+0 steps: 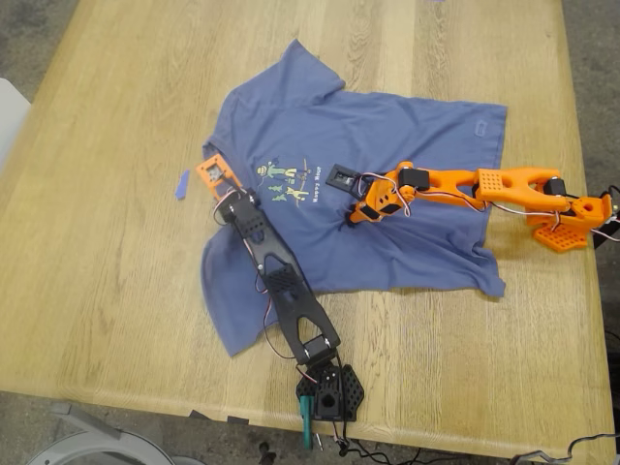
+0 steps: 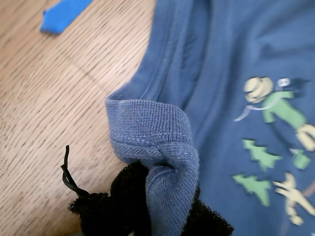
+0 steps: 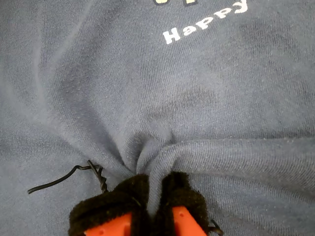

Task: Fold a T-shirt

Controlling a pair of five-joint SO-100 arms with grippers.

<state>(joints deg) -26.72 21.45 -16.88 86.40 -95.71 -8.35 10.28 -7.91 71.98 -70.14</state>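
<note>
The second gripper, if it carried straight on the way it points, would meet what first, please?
My second gripper is already pinching the T-shirt; straight ahead lies more shirt, probably its white "Happy" lettering.

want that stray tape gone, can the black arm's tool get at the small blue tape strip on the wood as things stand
Probably not yet: my first tool is shut on the ribbed collar of the slate-blue cotton T-shirt. The blue tape strip lies close by on bare wooden table, unobstructed, so it would likely need to release first.
</note>
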